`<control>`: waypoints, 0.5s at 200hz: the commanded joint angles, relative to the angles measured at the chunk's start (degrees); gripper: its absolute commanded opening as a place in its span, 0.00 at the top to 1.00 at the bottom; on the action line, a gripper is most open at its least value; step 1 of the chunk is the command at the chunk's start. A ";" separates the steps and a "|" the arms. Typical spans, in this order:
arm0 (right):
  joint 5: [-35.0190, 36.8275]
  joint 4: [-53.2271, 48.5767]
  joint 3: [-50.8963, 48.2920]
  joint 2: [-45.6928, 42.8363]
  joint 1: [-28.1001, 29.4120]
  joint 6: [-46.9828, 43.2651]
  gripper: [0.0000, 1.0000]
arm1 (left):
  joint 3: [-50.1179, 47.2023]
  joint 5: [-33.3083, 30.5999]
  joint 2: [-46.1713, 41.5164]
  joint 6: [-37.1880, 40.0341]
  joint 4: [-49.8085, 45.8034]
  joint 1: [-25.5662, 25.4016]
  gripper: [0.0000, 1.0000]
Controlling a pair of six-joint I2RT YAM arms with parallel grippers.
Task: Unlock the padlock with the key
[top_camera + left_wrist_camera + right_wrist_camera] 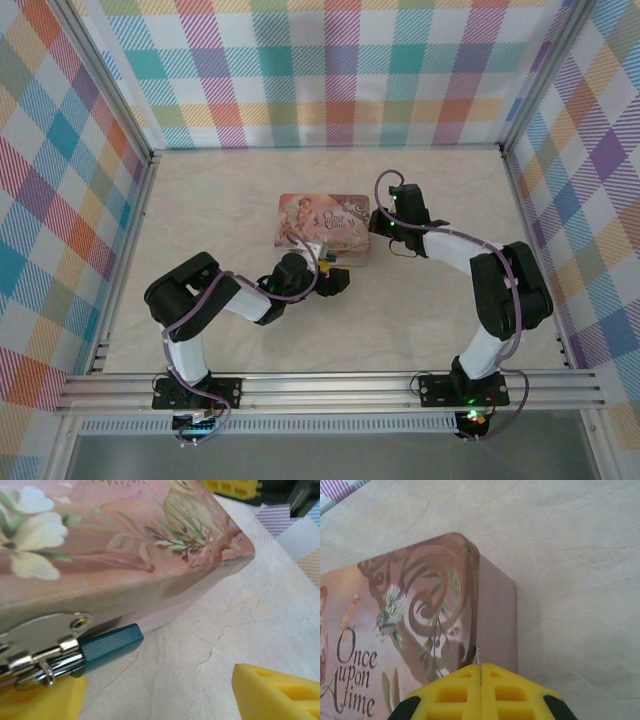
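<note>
I count one pink picture tin [322,230], one teal padlock [107,647], one thin key [478,655], one counter [420,320], and two robot arms: left arm [195,300], right arm [510,290].

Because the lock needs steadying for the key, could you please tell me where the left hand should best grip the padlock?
Probably the padlock's teal body, pinched across its flat sides, approaching from the tin's front: it juts out free from the hasp, low over the table, where the open left hand faces it.

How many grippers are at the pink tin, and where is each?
2. The left gripper, open, is at the near side of the tin, by the teal padlock; the right gripper, pinching the key, is at its right end.
</note>
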 commanded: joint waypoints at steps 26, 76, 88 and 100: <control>-2.05 0.55 -1.26 -2.38 0.74 0.33 1.00 | -1.10 8.06 -6.04 -4.52 3.66 3.96 0.25; -2.33 0.80 -1.35 -2.22 0.70 0.40 1.00 | -1.66 10.06 -6.93 -5.37 1.20 5.03 0.33; -2.29 0.74 -1.43 -2.20 0.74 0.35 1.00 | -1.75 10.84 -6.73 -6.01 1.15 5.33 0.35; -2.25 0.63 -1.54 -2.37 0.74 0.33 1.00 | -1.84 11.30 -6.62 -6.84 0.77 5.75 0.37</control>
